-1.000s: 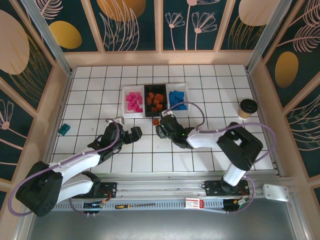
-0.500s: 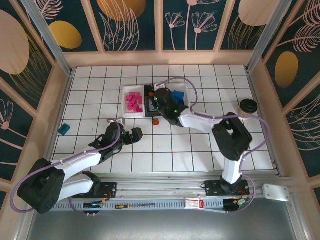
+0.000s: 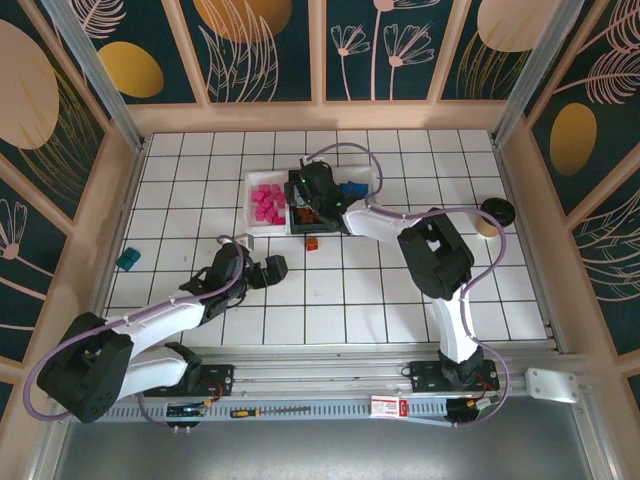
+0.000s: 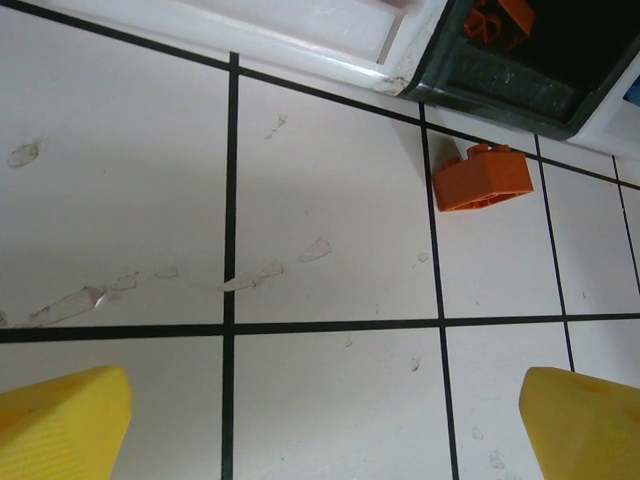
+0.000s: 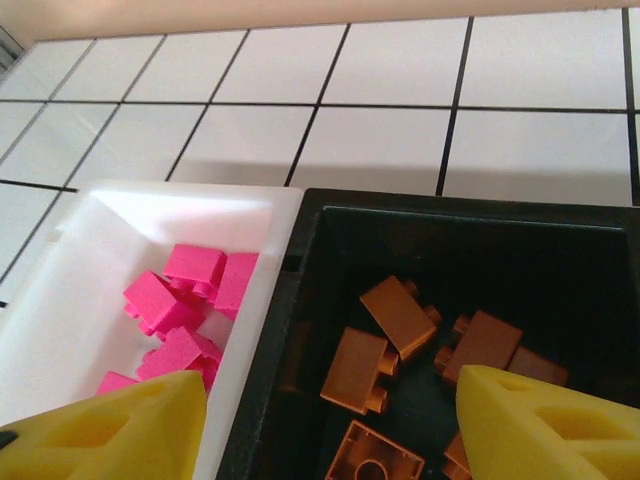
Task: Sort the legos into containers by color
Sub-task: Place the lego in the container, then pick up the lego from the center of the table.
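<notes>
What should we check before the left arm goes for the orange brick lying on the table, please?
1. Left claw open and empty: ok.
2. Small orange plastic brick lies free on the white tiled table, apart from the black rectangular tray: ok.
3. Right claw open above that tray, holding nothing: ok.
4. Room to reach: right arm stretches over the tray, near the brick: likely not ok.
5. Colours unmixed: pink bricks in the white rectangular tray, orange-brown bricks in the black: ok.

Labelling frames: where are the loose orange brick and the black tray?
loose orange brick (image 4: 483, 180), left wrist view, top face.
black tray (image 5: 450, 206), right wrist view, far rim.
</notes>
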